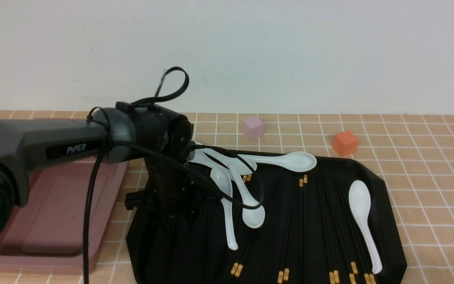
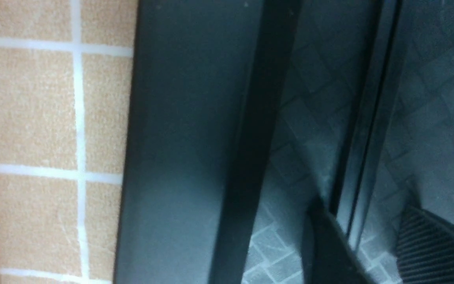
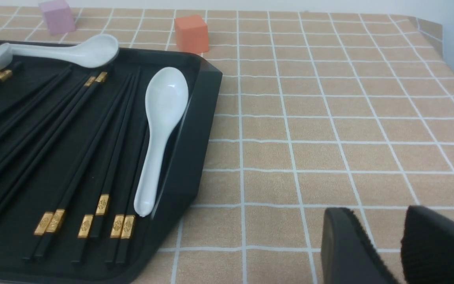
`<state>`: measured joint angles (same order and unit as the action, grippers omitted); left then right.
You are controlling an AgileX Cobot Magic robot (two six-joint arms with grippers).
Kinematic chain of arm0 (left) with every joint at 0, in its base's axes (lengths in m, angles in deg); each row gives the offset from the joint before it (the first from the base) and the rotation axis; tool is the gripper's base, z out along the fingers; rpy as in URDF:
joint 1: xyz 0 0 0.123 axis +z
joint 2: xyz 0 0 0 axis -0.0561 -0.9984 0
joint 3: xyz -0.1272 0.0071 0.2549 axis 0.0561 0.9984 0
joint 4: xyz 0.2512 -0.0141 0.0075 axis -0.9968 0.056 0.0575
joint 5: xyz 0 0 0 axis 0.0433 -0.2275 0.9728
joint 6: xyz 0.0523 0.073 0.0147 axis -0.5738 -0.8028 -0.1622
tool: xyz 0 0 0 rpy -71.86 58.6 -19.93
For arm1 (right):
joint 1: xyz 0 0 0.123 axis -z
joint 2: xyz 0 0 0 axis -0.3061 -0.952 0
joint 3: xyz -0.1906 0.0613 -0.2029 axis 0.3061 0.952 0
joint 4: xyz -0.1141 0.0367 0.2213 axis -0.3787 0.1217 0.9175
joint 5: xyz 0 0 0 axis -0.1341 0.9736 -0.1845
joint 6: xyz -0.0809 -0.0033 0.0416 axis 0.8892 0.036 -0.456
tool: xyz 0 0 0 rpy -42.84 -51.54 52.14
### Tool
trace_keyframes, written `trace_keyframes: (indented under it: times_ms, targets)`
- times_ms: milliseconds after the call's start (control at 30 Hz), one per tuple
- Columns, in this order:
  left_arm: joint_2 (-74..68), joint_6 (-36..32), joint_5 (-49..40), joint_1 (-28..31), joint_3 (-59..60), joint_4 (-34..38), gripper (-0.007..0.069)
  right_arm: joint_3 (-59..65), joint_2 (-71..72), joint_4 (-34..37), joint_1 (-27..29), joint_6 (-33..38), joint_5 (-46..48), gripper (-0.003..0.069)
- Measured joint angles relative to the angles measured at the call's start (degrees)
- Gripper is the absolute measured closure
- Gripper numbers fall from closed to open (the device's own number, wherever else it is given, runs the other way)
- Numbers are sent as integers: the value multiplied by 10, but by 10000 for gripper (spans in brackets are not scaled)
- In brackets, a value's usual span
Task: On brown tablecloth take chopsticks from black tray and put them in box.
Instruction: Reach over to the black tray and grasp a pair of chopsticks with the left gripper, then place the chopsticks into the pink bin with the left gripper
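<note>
The black tray [image 1: 384,221] lies on the tan grid tablecloth [image 1: 428,177] and holds several black chopsticks [image 1: 290,221] with gold bands. The pink-brown box [image 1: 53,209] stands left of the tray. My left gripper [image 1: 172,213] points down over the tray's left part. In the left wrist view the gripper [image 2: 363,213] is open just above the tray floor [image 2: 298,118], with a pair of chopsticks [image 2: 363,130] running between its fingers [image 2: 329,252]. My right gripper [image 3: 373,225] is open and empty above bare cloth, right of the tray [image 3: 195,138] and its chopsticks [image 3: 93,157].
Several white soup spoons [image 1: 363,213] lie on the tray among the chopsticks, some close beside the left gripper [image 1: 227,197]. A lilac cube [image 1: 253,127] and an orange cube [image 1: 345,142] sit behind the tray. The tray's rim [image 2: 183,157] runs near the left gripper.
</note>
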<state>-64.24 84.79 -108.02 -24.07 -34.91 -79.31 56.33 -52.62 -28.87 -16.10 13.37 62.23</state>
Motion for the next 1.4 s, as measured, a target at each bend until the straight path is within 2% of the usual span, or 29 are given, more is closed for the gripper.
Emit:
trace_keyframes:
  times_ms: [167,233,567,833,1133,1267,1400]
  targets:
    - [0,6,1,0,0,3,521,0,0,0,0,0,0,419]
    - [0,7,0,0,0,3,551,0,0,0,0,0,0,419]
    - [14,12,-2,1,2,23,546,0,0,0,0,0,0,419]
    - [69,-6,-52,0,13,86,546,0,0,0,0,0,0,419]
    - [150,-13,-80,3,13,91,546,0,0,0,0,0,0,419]
    - [206,-13,-81,34,13,98,546,0,0,1,0,0,0,419]
    - [268,-15,-92,102,13,98,546,0,0,0,0,0,0,419]
